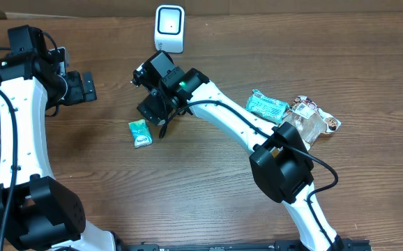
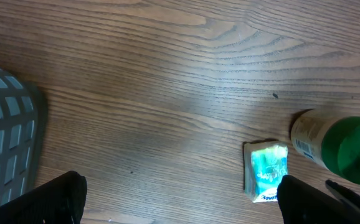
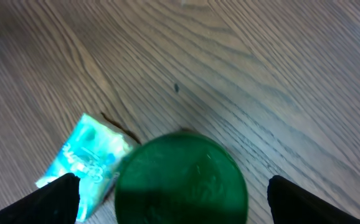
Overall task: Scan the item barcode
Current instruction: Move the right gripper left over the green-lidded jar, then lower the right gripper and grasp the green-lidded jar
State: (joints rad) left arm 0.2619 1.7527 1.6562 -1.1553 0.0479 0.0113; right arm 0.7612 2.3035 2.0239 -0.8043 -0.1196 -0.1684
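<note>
Wooden table (image 1: pixel 208 202), brown grain, lit evenly. A bottle (image 3: pixel 180 180) with a green lid and a beige body is seen lid-on from straight above in the right wrist view. In the left wrist view (image 2: pixel 329 149) a barcode label is visible on its side. It is hidden under the arm in the overhead view, left of table centre.

The right gripper (image 3: pixel 174 199) is positioned over the bottle with jaws spread wide. A gap is seen between the lid and each of the fingers (image 3: pixel 61 199), so no clamp is shown. Whether the bottle base is resting on the table cannot be told.

A small teal packet (image 1: pixel 139 132) is lying flat just beside the bottle. A white scanner (image 1: pixel 169 28) is standing at the far edge, beyond the right gripper.

The left gripper (image 2: pixel 180 199) is held wide apart and empty, well to the left, near a grey basket (image 2: pixel 5 137). A second teal packet (image 1: pixel 268 106) and a clear snack bag (image 1: pixel 312 120) are lying together on the right.
</note>
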